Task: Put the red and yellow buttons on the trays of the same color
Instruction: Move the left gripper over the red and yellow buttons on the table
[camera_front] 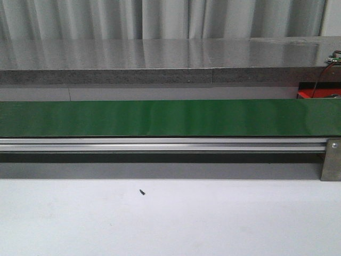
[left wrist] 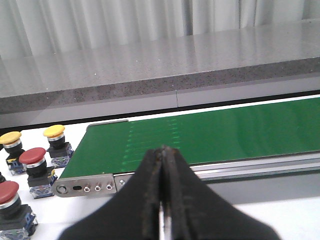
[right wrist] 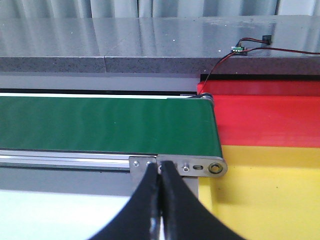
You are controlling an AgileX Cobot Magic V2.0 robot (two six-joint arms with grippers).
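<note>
In the left wrist view, two yellow buttons [left wrist: 54, 132] [left wrist: 10, 138] and two red buttons [left wrist: 32, 157] [left wrist: 8, 193] stand on the white table beside the end of the green conveyor belt [left wrist: 210, 135]. My left gripper [left wrist: 163, 150] is shut and empty, over the belt's near rail. In the right wrist view, the red tray [right wrist: 265, 117] and the yellow tray [right wrist: 270, 195] lie side by side at the belt's other end [right wrist: 115, 125]. My right gripper [right wrist: 160, 165] is shut and empty near the belt's end bracket [right wrist: 200, 167]. Neither gripper shows in the front view.
The green belt [camera_front: 170, 118] runs across the front view on an aluminium rail [camera_front: 160, 144]. A grey stone ledge [camera_front: 160, 61] lies behind it, with a small wired circuit board [right wrist: 237, 49]. A tiny dark speck [camera_front: 142, 191] lies on the white table [camera_front: 170, 224].
</note>
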